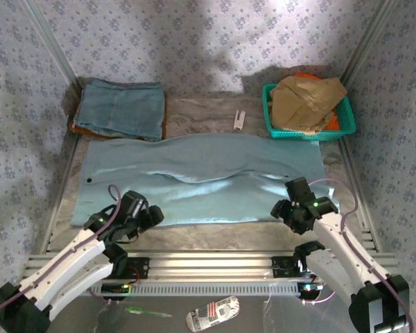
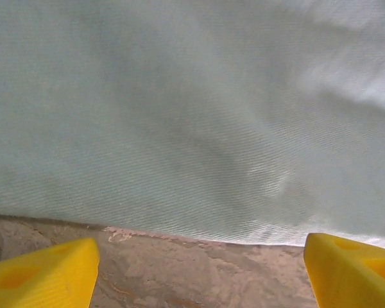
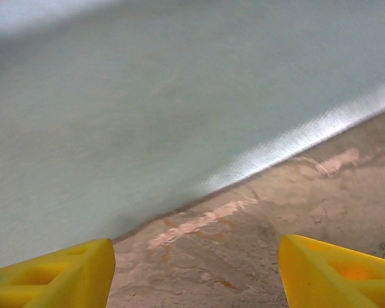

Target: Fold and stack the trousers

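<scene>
Ready to pinch the trousers (image 1: 201, 177) at the near edge
They lie flat across the bench (image 1: 215, 237); left fingers (image 2: 42, 276) and right fingers (image 3: 337, 273) gape empty (just short of the cloth). Best pinch both ends level, then lift together.

Trousers (image 1: 201, 177): plain pale sky-blue. Folded denim (image 1: 121, 107): slate-blue. Basket (image 1: 308, 132): teal; garment (image 1: 308, 97) within: tan-brown. Table (image 1: 194, 236): marbled grey-brown. Fingers (image 2: 45, 273): yellow. Backdrop (image 1: 194, 35): pale with small blue-grey motifs, apparently floral.
</scene>
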Robot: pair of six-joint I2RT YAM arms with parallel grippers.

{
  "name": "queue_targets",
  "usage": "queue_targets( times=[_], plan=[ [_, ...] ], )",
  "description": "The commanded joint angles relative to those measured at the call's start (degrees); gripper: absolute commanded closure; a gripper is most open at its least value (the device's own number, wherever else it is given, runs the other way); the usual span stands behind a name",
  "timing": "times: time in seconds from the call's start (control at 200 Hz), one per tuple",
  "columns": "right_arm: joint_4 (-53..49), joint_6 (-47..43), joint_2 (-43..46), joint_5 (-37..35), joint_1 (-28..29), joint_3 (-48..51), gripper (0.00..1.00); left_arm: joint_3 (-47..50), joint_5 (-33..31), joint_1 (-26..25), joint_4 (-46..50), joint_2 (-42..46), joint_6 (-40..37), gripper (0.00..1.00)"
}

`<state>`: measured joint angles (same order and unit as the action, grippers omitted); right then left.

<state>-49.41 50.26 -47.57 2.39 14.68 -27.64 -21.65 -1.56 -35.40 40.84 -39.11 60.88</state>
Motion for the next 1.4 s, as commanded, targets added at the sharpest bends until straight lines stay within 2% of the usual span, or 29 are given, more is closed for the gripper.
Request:
queue_targets(
  times=[0.0, 0.295, 0.415, 0.57, 0.71, 0.799, 1.024, 1.139, 1.219, 1.394],
  plan=[
    [4.67, 3.88, -1.67, 6.14, -3.16, 2.69, 0.3, 2.27, -2.91, -0.55, -4.34, -1.66, 4.66, 0.12],
    [11.04, 1.96, -10.75, 10.44, -6.67, 0.96, 0.34, 3.07, -6.44, 1.71, -8.4, -5.72, 5.25, 0.11],
    [11.3, 1.52, -11.75, 9.9, -7.37, 0.57, 0.37, 3.89, -4.89, 4.75, -10.71, -8.5, 4.01, 0.17],
    [11.15, 0.51, -11.33, 8.98, -8.24, 0.22, 0.4, 3.13, -6.06, 6.85, -10.42, -10.19, 2.11, 0.26],
    [11.39, -1.04, -11.77, 8.25, -10.02, -0.61, 0.43, 2.2, -5.79, 8.45, -11.28, -11.0, 0.37, 0.38],
    [11.53, -2.95, -13.25, 7.19, -11.51, -1.1, 0.49, 1.19, -5.8, 9.31, -11.4, -12.33, -1.16, 0.5],
    [11.53, -6.17, -15.04, 8.02, -13.8, -1.32, 0.81, 0.03, -4.91, 10.78, -12.16, -13.3, -4.76, 0.83],
    [10.4, -6.97, -12.74, 8.23, -13.93, -1.36, 0.92, -0.81, -4.17, 11.18, -11.8, -13.14, -6.61, 1.0],
    [9.23, -7.61, -10.67, 8.16, -13.94, -1.76, 1.0, -2.14, -3.58, 11.23, -10.45, -12.55, -8.15, 1.0],
    [4.34, -8.91, -5.74, 8.46, -13.89, -4.83, 1.0, -6.43, -2.47, 11.23, -4.55, -7.95, -11.23, 1.0]
  ],
)
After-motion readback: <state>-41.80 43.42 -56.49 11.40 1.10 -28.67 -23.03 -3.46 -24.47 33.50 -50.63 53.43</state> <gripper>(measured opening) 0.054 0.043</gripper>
